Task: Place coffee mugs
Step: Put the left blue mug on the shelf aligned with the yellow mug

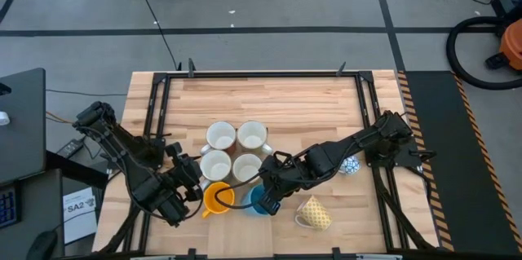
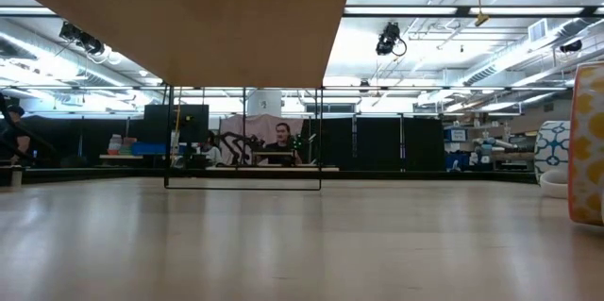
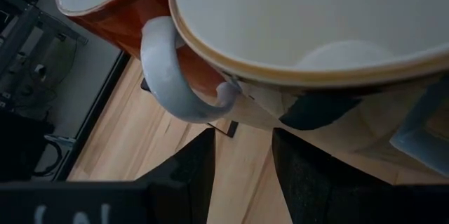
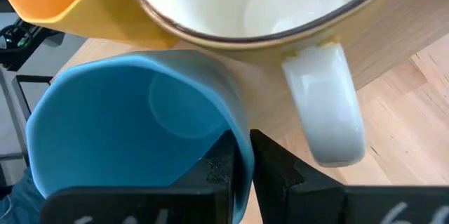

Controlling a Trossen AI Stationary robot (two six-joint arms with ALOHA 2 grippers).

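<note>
Two fingers of the right gripper [image 4: 240, 155] clamped on the blue mug [image 1: 259, 200] rim; best set down flat beside the orange mug [image 1: 217, 198], then release. Left gripper [image 3: 242, 155] open, waiting.

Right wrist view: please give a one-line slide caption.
Right gripper pinches the blue mug rim beside a cream mug.

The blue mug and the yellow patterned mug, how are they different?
The blue mug is plain bright blue; the yellow patterned mug is cream with a yellow pattern. The blue mug stands upright in the group of mugs, beside the orange mug, while the yellow patterned mug lies on its side, apart from the group. The right gripper pinches the blue mug's wall; nothing holds the yellow patterned mug. Both sit near the table's front edge.
</note>
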